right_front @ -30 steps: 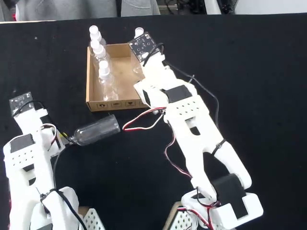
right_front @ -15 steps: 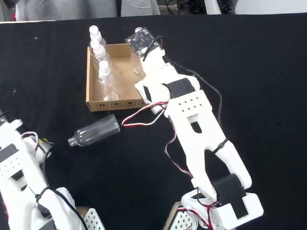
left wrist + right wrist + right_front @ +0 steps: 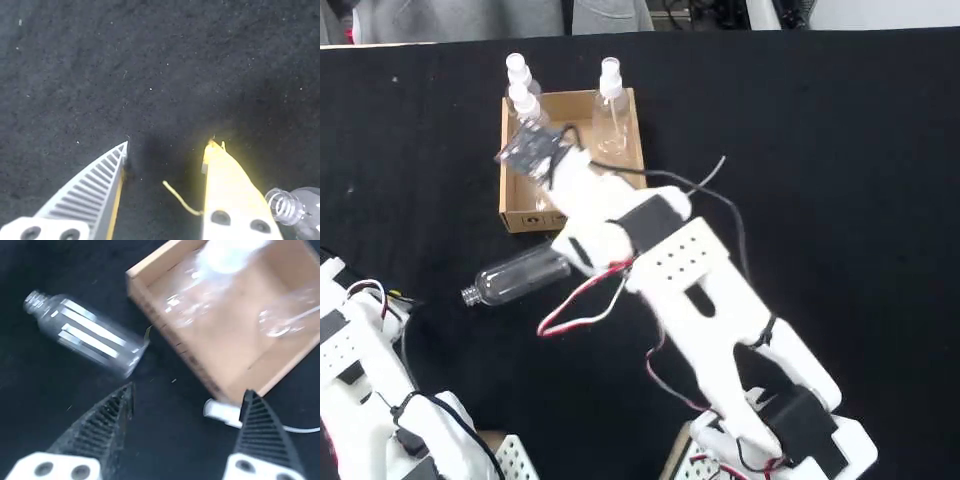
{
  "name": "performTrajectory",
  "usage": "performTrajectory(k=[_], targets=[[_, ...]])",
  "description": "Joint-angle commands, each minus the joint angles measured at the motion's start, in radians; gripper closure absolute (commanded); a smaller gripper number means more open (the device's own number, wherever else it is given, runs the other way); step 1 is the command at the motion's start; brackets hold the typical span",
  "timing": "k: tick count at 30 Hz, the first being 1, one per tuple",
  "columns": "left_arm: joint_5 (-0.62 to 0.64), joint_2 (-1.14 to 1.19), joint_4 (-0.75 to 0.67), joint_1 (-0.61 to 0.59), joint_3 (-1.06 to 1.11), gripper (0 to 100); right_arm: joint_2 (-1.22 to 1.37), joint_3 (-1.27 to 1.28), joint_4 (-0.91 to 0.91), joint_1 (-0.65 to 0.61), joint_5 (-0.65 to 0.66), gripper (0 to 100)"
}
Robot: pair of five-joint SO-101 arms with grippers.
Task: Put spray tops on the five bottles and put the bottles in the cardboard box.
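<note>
Clear plastic bottle [image 3: 520,275], uncapped, lies on its side on the black cloth-covered table [image 3: 840,150] at about 8 o'clock from the table's middle. It is just off the 6 o'clock wall of the shallow brown cardboard box [image 3: 576,125], threaded neck pointing toward 8 o'clock. Four clear bottles with white spray tops [image 3: 611,110] stand in the box, one at its 1 o'clock corner, two at 11 o'clock and one at 7 o'clock. The white right arm [image 3: 690,270] crosses the box's 7 o'clock part, so the bottle beneath it is mostly hidden in the high view. Right gripper [image 3: 189,392]: fingers wide apart, holding nothing, hanging over the cloth between the loose bottle and the box corner. Its wrist view shows what the high view lacks: a loose white spray top with a thin tube [image 3: 221,411] on the cloth, just beside the box wall. Judgement: the wide spread suits a pick of that top. Left gripper [image 3: 168,147]: fingers also spread, empty, low over bare cloth, the bottle's neck just beside one finger. The open neck faces the white left arm [image 3: 355,345] at 8 o'clock, probably so that arm can steady the bottle for capping.
</note>
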Motion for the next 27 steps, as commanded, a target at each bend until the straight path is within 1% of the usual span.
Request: performTrajectory(k=[1,4,8,14,17,20,27], targets=[[0.011,-0.032,-0.018,-0.036,-0.019,78,-0.061,-0.064,0.037,-0.075,0.041,70.5],[0.014,-0.032,-0.018,-0.082,-0.024,78,-0.051,-0.064,0.057,-0.117,0.058,70.7],[0.014,-0.032,-0.018,-0.105,-0.025,78,-0.012,-0.064,0.055,-0.158,0.066,70.5],[0.015,-0.032,-0.020,-0.107,-0.025,78,0.101,-0.085,0.044,-0.241,0.068,70.5],[0.015,-0.032,-0.021,-0.107,-0.025,78,0.153,-0.111,0.040,-0.252,0.071,70.4],[0.014,-0.032,-0.041,-0.107,-0.021,78,0.200,-0.136,0.043,-0.253,0.129,70.4],[0.015,-0.032,-0.040,-0.107,-0.021,78,0.278,-0.162,0.035,-0.255,0.218,70.4]])
